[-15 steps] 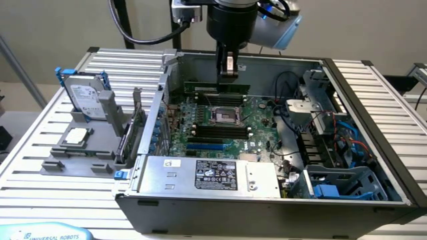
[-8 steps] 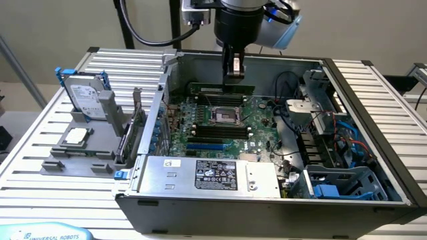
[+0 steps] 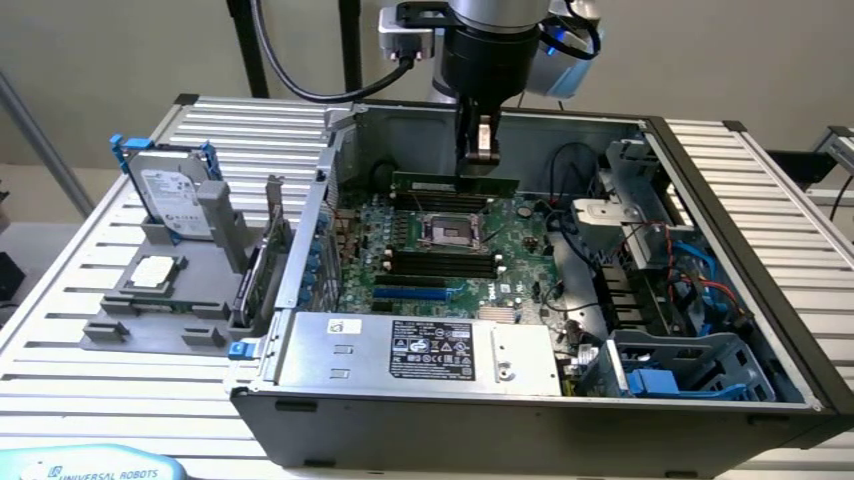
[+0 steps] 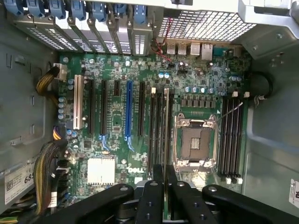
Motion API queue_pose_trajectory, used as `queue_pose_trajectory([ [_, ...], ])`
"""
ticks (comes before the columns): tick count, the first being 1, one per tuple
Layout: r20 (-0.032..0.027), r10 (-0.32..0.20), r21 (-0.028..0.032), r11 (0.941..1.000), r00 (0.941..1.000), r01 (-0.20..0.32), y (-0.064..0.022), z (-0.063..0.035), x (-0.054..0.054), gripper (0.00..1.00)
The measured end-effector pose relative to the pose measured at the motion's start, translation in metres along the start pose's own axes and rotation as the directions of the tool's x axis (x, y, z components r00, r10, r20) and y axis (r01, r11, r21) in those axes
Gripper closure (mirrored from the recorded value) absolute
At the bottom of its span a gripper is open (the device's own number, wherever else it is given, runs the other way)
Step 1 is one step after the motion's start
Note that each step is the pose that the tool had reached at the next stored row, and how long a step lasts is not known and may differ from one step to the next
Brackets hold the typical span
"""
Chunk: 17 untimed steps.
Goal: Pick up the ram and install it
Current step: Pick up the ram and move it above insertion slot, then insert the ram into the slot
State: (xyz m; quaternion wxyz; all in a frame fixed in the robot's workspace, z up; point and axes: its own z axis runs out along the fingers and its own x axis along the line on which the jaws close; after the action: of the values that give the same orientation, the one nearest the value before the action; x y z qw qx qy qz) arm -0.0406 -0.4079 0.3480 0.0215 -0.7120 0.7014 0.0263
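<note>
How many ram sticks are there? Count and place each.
1: the ram, clamped in the gripper inside the case, beyond the CPU socket in the exterior view. Others may be hidden.

A silver hard drive with blue rails stands in a grey holder on the slatted table. Beside it sits the open computer case, with a silver power box and yellow cables inside.

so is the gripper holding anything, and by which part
Yes: the gripper holds the ram stick by its upper long edge, near its middle, above the motherboard.
</note>
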Motion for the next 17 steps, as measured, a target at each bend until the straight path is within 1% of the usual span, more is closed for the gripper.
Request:
queue_pose_trajectory([
  [17,-0.0002,0.0,0.0,1.0,1.0,0.0,0.0,0.0,0.0,0.86],
])
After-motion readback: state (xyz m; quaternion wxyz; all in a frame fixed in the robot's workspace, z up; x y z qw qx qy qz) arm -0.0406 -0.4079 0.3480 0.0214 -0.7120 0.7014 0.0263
